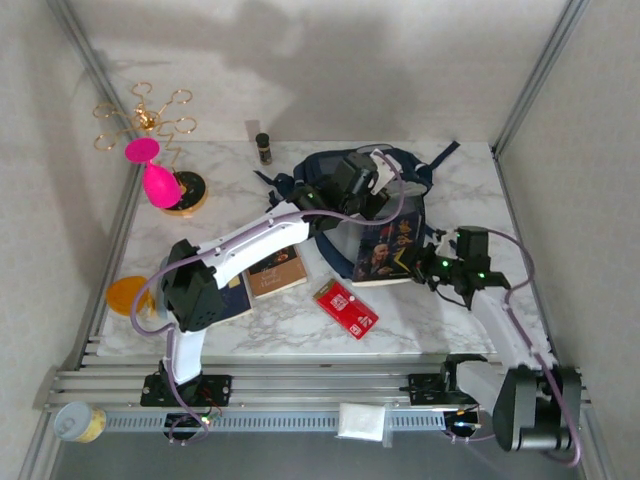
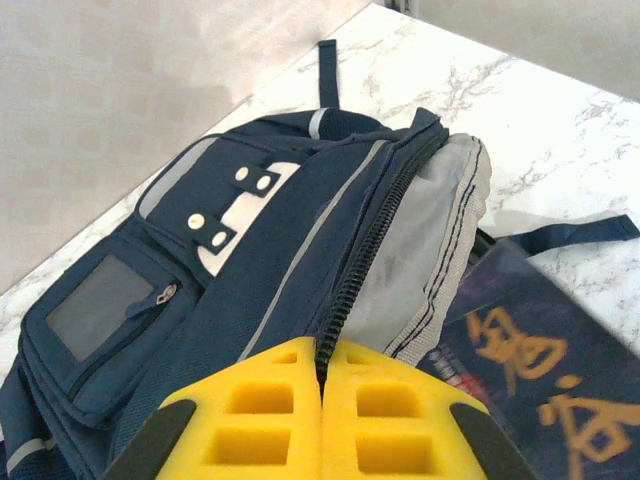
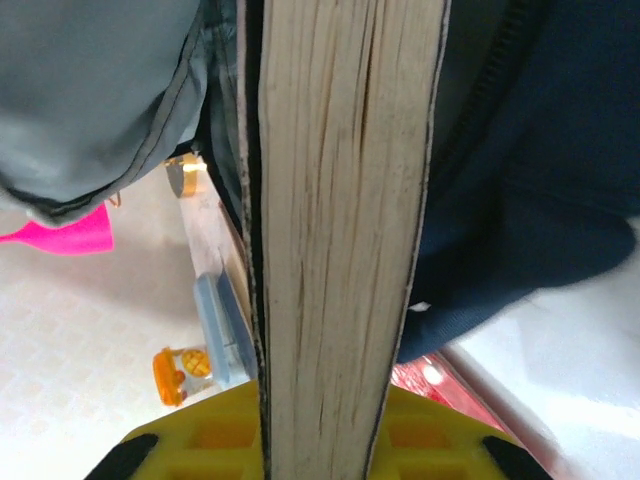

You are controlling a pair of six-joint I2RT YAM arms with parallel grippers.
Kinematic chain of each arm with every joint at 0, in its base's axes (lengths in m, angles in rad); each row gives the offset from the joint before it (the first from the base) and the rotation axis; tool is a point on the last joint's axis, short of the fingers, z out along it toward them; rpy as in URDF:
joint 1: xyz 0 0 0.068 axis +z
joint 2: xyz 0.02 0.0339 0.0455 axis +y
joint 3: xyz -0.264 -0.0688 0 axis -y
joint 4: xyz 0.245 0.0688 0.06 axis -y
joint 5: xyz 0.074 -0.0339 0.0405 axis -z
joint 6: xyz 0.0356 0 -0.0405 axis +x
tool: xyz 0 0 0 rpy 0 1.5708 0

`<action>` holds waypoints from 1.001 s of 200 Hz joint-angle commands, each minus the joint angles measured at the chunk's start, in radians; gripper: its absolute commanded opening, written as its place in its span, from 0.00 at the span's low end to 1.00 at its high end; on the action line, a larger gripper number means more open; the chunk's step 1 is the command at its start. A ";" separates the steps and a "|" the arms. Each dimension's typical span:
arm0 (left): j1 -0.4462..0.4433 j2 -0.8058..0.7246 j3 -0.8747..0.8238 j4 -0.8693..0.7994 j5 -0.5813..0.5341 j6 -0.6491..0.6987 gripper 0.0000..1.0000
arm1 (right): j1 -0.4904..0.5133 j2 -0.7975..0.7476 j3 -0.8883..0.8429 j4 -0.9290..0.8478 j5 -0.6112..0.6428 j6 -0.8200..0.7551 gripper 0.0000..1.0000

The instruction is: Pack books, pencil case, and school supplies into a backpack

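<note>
The right gripper [image 3: 320,405] pinches the portrait book [image 3: 340,200] (pale page edges facing the camera) at the mouth of the navy backpack [image 2: 250,290]. The left gripper [image 2: 322,365], pressed together, nips its zip edge [image 2: 365,260].

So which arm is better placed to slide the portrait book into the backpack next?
Right. The right gripper is shut on the portrait book, held edge-on at the opening of the backpack. The left gripper is pinched on the zip edge, apparently holding the opening apart.
</note>
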 commanded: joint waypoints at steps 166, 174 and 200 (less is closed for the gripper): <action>-0.003 -0.180 -0.189 0.303 -0.188 -0.143 0.00 | 0.092 0.666 0.392 0.255 0.125 -0.174 0.48; -0.003 -0.178 -0.193 0.306 -0.189 -0.145 0.00 | 0.094 0.640 0.364 0.223 0.147 -0.178 0.49; -0.002 -0.177 -0.201 0.313 -0.180 -0.154 0.00 | 0.094 0.555 0.271 0.159 0.188 -0.163 0.50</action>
